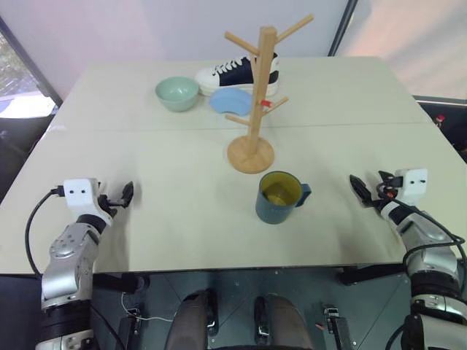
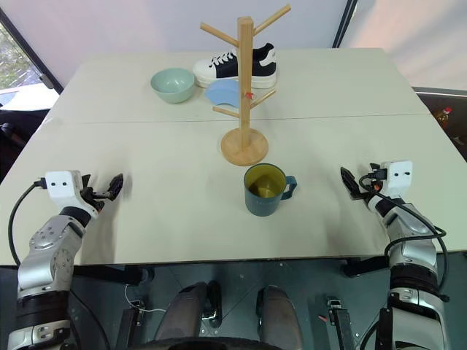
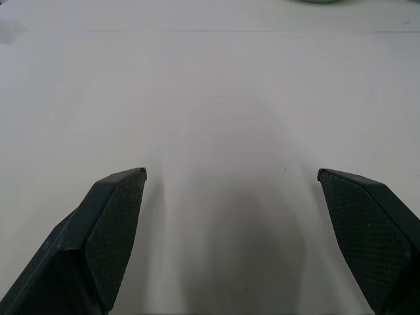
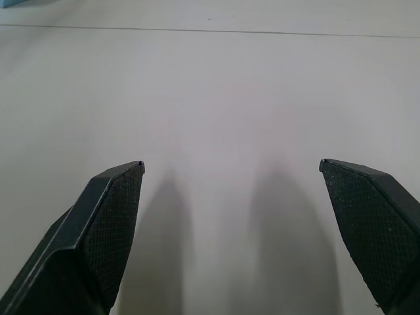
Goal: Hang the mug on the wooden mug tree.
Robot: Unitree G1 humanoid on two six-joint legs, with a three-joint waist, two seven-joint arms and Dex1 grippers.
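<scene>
The dark teal-blue mug (image 1: 279,198) with a yellow inside stands upright near the table's front middle, its handle (image 1: 303,194) turned to the right. Just behind it rises the wooden mug tree (image 1: 254,102) on its round base, a small red tag (image 1: 265,103) on one peg, all pegs bare. My left gripper (image 1: 122,195) rests low over the table at the front left, far from the mug, open with nothing between its fingers (image 3: 111,230). At the front right my right gripper (image 1: 363,191) is likewise open and empty, its fingers (image 4: 108,223) wide apart over bare tabletop.
Behind the tree lie a pale green bowl (image 1: 176,93), a blue dish (image 1: 230,100) and a black-and-white sneaker (image 1: 238,74). A seam (image 1: 146,131) crosses the table's width. The table's front edge (image 1: 219,266) runs beneath both forearms.
</scene>
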